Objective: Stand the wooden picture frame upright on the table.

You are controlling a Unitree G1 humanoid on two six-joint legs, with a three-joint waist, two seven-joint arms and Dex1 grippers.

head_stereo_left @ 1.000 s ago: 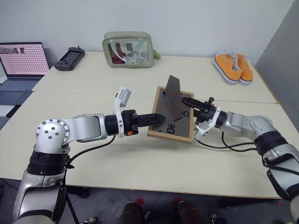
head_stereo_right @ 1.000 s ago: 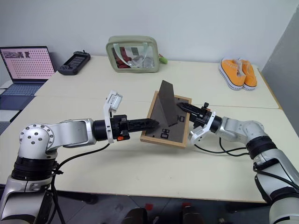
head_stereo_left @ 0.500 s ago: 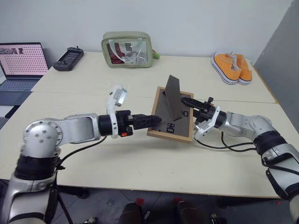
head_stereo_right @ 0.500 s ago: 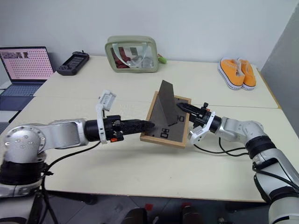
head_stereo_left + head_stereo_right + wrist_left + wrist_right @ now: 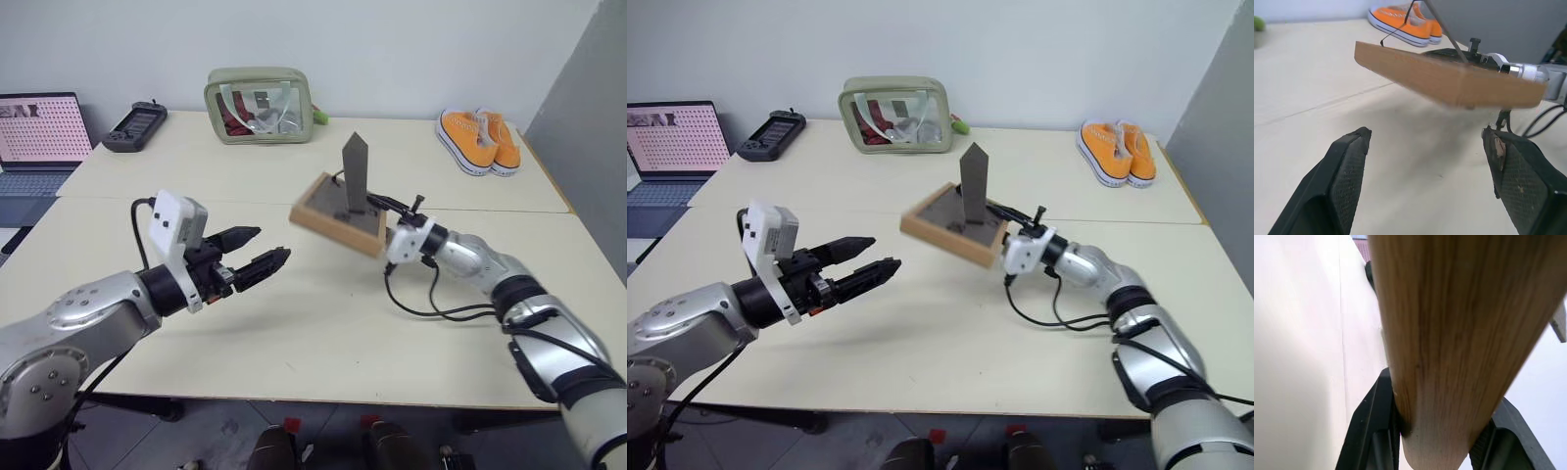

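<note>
right fingers (image 5: 1378, 431): clamped on the wooden rim of the picture frame (image 5: 338, 217), one finger each side (seen close in the right wrist view)
right gripper (image 5: 384, 238): at the frame's near right corner, reached in from the right
left fingers (image 5: 1347, 171): spread wide, nothing between them
left gripper (image 5: 257, 251): held over the bench (image 5: 313, 323), pointed toward the frame, apart from it
picture frame: lifted clear of the bench, tilted, dark back panel facing up, light wood edge turned to the camera
stand (image 5: 354, 172): folded out, sticking up from the back panel
frame position: above the middle of the bench, between the two grippers
green pouch (image 5: 260, 104): at the far edge, upright
orange shoes (image 5: 478, 140): far right corner, side by side
laptop (image 5: 39, 137): far left, screen lit
black controller (image 5: 135, 125): beside the laptop, left of the pouch
</note>
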